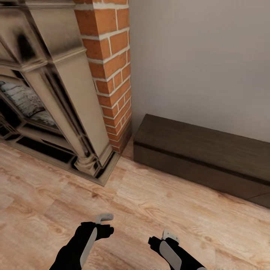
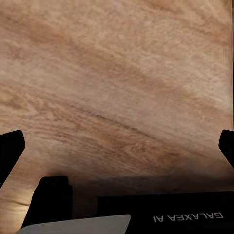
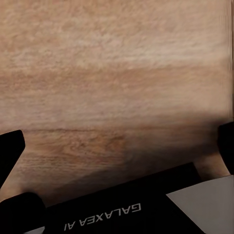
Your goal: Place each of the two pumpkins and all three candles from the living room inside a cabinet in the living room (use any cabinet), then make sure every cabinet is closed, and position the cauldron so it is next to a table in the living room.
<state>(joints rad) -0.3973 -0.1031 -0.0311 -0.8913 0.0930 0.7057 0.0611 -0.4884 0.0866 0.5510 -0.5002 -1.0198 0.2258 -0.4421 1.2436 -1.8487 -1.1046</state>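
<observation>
The cabinet [image 1: 202, 157] is a long, low dark-brown unit against the pale wall at the right of the head view, and its flat fronts look flush and shut. My left gripper [image 1: 104, 218] and right gripper [image 1: 169, 236] hang low over the wooden floor, well short of the cabinet. In the left wrist view, the left gripper [image 2: 118, 146] has its dark fingertips [image 2: 10, 146] spread wide over bare floorboards. The right gripper [image 3: 117, 146] is likewise open, with nothing between its fingers. The pumpkins, candles, cauldron and table are out of view.
A stone fireplace [image 1: 56, 97] with a sooty surround fills the left, its plinth jutting onto the floor. A red brick column [image 1: 112, 67] stands between it and the cabinet. Light wood floor [image 1: 150, 210] stretches in front of me.
</observation>
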